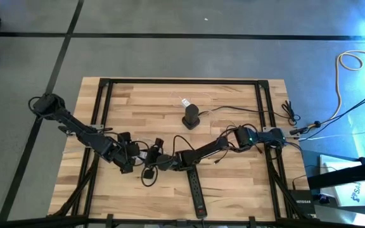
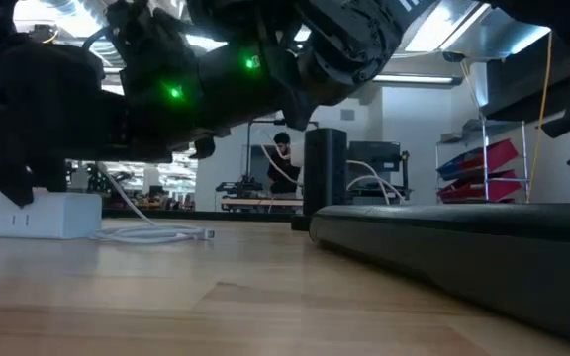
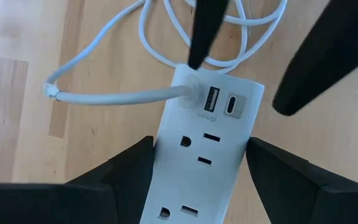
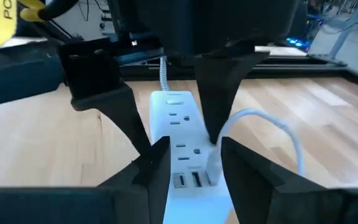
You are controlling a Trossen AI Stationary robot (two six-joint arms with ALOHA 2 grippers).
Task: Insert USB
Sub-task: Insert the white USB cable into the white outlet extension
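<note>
White lettering "NETGEAR" stands on a dark box (image 1: pixel 307 200) beside the table's near right corner.

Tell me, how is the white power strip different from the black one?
The white power strip is between the left gripper's open fingers; the black power strip lies free, with no gripper on it. The white one has a white cable plugged into a USB port; none shows in the black one. Both lie flat on the wooden table.

Two dark arms (image 1: pixel 81 130), green lights.
</note>
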